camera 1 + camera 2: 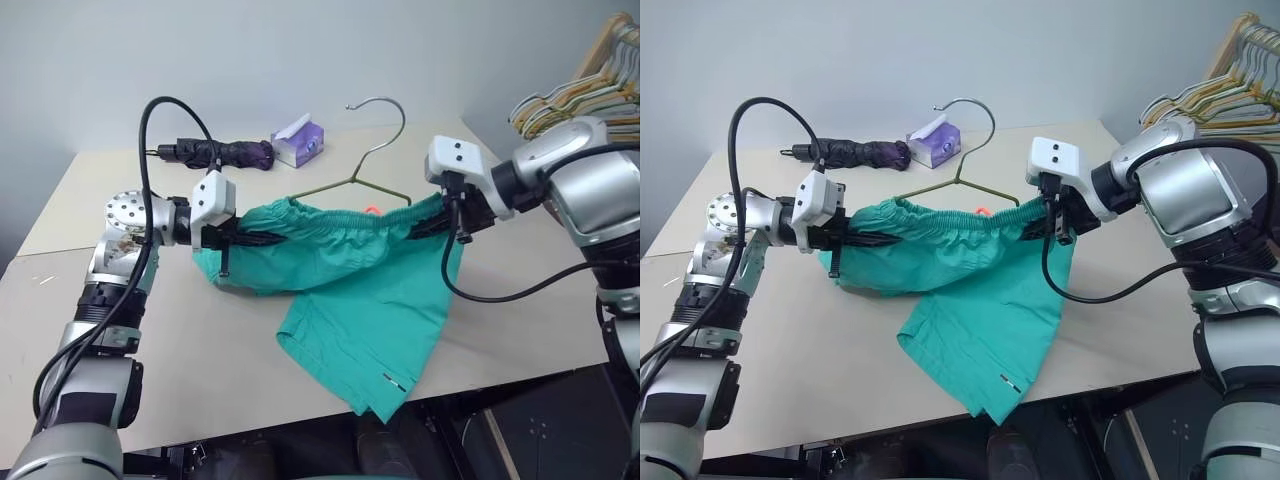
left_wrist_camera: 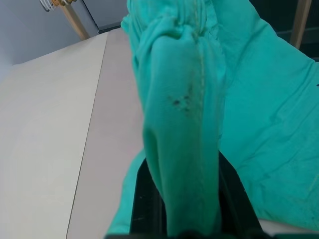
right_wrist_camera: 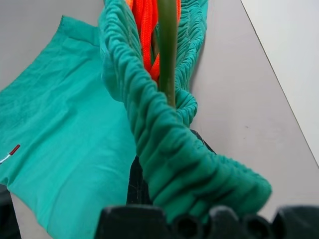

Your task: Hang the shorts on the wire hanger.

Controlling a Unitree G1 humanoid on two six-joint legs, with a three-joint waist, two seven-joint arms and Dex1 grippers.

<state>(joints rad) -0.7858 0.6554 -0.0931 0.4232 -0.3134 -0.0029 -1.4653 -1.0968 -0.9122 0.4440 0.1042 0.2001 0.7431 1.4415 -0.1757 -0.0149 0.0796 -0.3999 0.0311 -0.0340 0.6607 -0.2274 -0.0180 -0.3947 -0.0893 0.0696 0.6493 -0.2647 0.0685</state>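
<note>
1. Holding the shorts (image 1: 345,265) by the gathered waistband, both grippers keep them stretched above the counter (image 1: 520,300).
2. Left gripper (image 1: 245,238) jaws are clamped on one waistband end, right gripper (image 1: 425,222) jaws on the other.
3. Wire hanger (image 1: 370,150) sits just behind the waistband, hook up.

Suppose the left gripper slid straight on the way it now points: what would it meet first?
The left gripper is shut on one end of the shorts waistband and points along it toward the right gripper. It would probably push into the bunched waistband first; depth beyond that is unclear.
</note>
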